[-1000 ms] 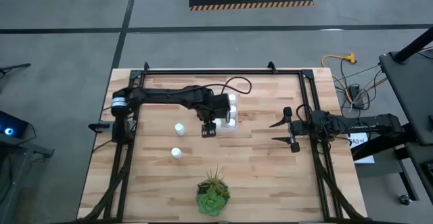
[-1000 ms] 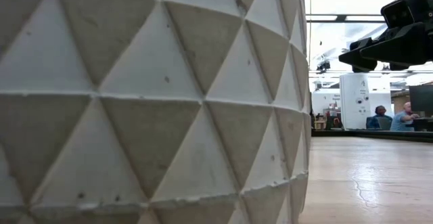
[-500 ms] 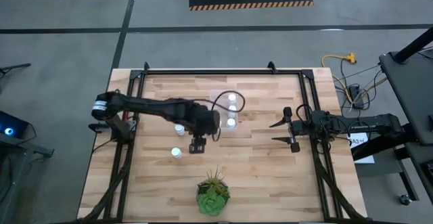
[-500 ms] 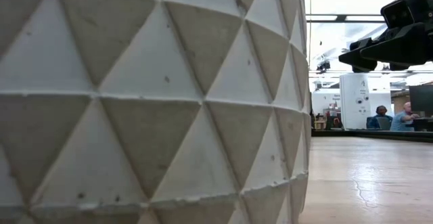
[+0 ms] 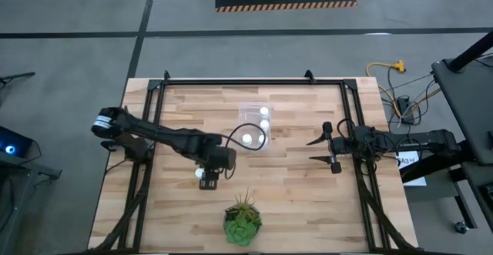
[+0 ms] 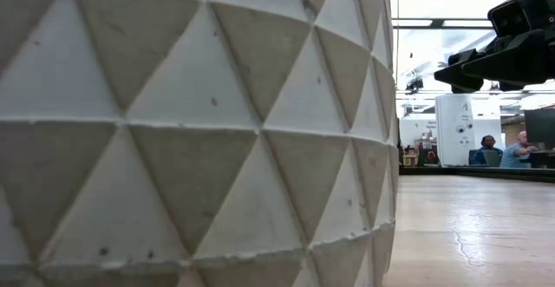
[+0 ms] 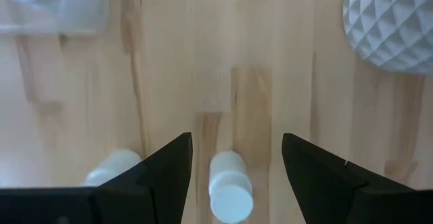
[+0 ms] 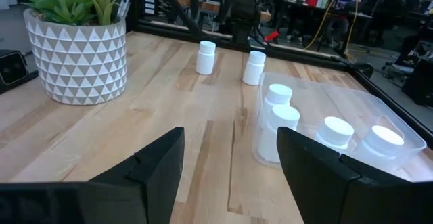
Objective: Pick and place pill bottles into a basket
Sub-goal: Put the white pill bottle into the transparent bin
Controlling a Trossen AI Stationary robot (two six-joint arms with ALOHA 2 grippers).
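The left gripper (image 7: 233,158), fingers spread wide and empty, hangs above an upright pill bottle (image 7: 229,185) standing on the table (image 5: 308,186) between them, well short of the basket (image 5: 255,127), while the open right gripper (image 5: 316,150) waits far off.

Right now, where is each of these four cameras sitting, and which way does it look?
High: overhead, looking down at table, both arms.
Low: table height, facing the room; plant pot blocks most; an arm shows above.
Left wrist: looks down past left gripper, open over a pill bottle.
Right wrist: looks across past right gripper, open, at basket.
Shared: both wrist views show the pot.
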